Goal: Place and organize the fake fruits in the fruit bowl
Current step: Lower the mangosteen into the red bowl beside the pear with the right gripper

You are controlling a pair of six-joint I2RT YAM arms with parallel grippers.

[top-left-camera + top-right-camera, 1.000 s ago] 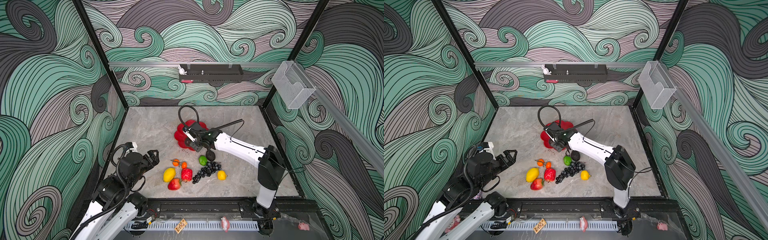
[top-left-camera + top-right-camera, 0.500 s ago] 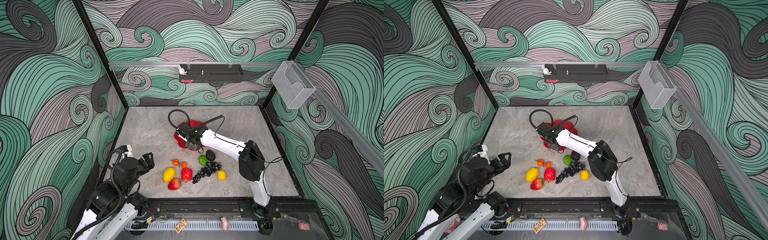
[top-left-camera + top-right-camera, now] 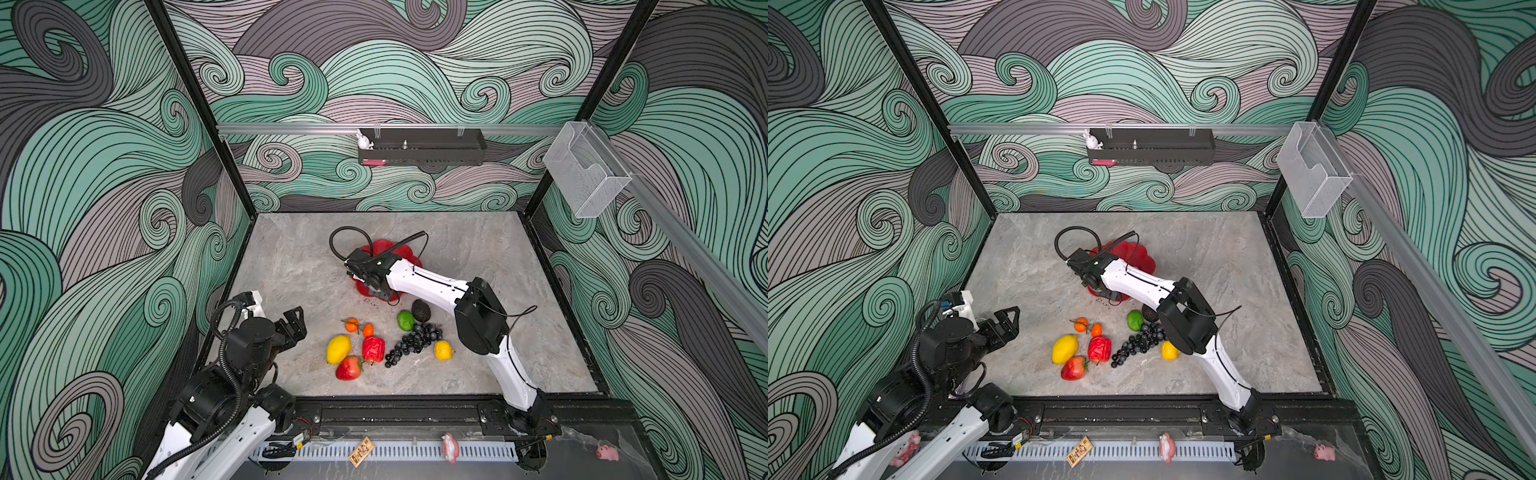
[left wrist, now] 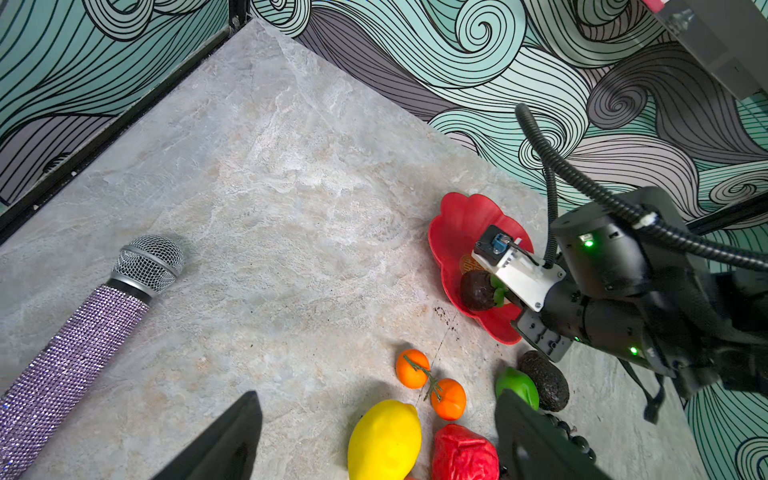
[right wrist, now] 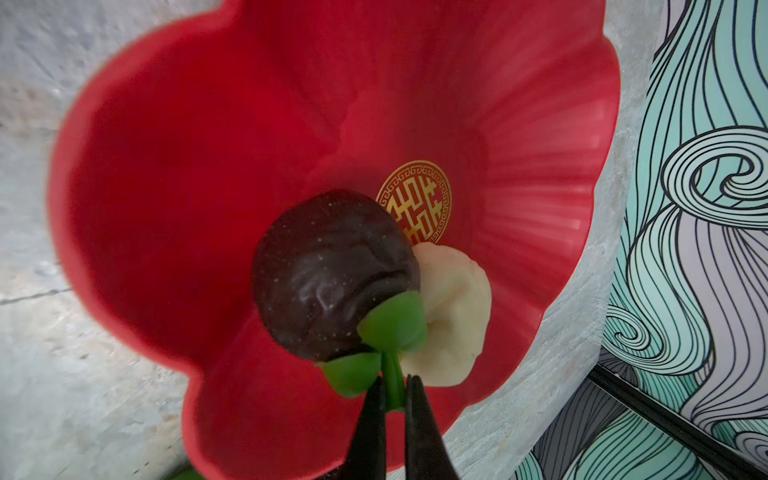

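The red scalloped fruit bowl (image 3: pixel 380 249) (image 3: pixel 1142 254) (image 4: pixel 457 224) (image 5: pixel 187 174) sits mid-table. My right gripper (image 5: pixel 393 384) (image 3: pixel 376 291) is shut on the green stem of the dark mangosteen (image 5: pixel 332 274) (image 4: pixel 477 291), low inside the bowl beside the cream pear (image 5: pixel 453 307). In front of the bowl lie the avocado (image 3: pixel 421 310), lime (image 3: pixel 405 320), two oranges (image 3: pixel 352 325), grape bunch (image 3: pixel 413 340), big lemon (image 3: pixel 338 349), small lemon (image 3: pixel 443 350) and two red fruits (image 3: pixel 373 348) (image 3: pixel 348 368). My left gripper (image 3: pixel 295 322) (image 4: pixel 378 399) hovers open, left of them.
A purple glitter microphone (image 4: pixel 83 324) lies on the table near the left arm. A black shelf (image 3: pixel 422 146) hangs on the back wall and a clear box (image 3: pixel 584 178) on the right rail. Pink toy figures (image 3: pixel 450 446) (image 3: pixel 606 452) sit by the front rail.
The right arm's elbow has swung left and come down while its gripper stayed over the bowl, shut on the mangosteen stem. The left arm drew back a little toward the front left.
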